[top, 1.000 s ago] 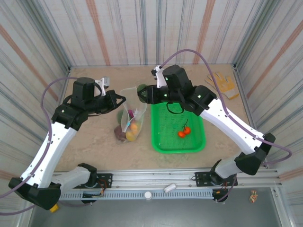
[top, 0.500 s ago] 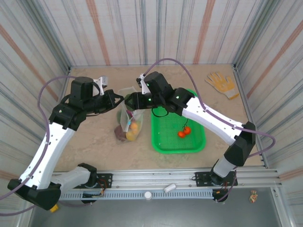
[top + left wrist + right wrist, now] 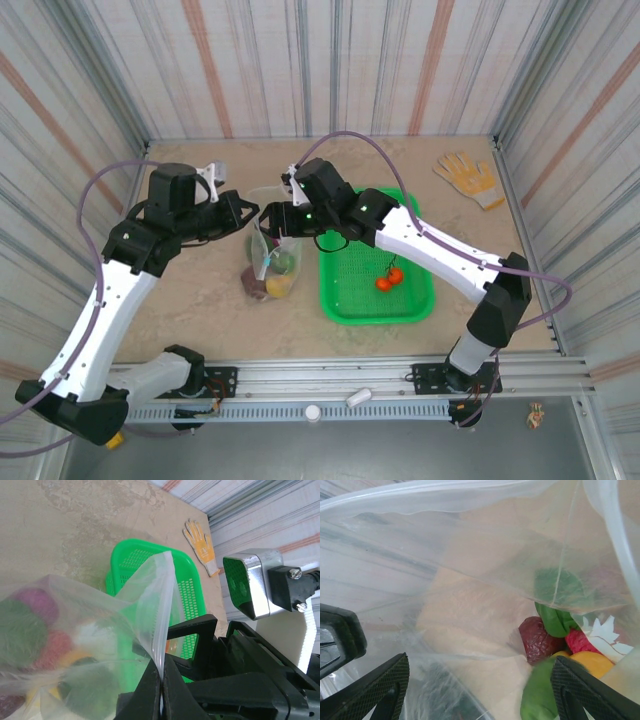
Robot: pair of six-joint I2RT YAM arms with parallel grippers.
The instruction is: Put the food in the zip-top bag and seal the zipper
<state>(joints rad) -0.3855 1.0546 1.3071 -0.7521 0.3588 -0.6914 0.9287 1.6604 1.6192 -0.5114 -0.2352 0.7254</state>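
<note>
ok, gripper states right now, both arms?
left gripper: shut on the edge of the zip-top bag.
right gripper: open, holding nothing, fingers spread at the bag's mouth.

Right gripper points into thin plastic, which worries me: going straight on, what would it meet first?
Probably the green food piece between its open fingers, inside the zip-top bag; depth is unclear.

zip-top bag (image 3: 270, 262) mouth gaping, green basket (image 3: 378, 316) close alongside

Robot test cell — corrugated panel walls (image 3: 300, 70) enclose a beige tabletop (image 3: 190, 300); aluminium mounting rail (image 3: 330, 383) runs along its near edge.
</note>
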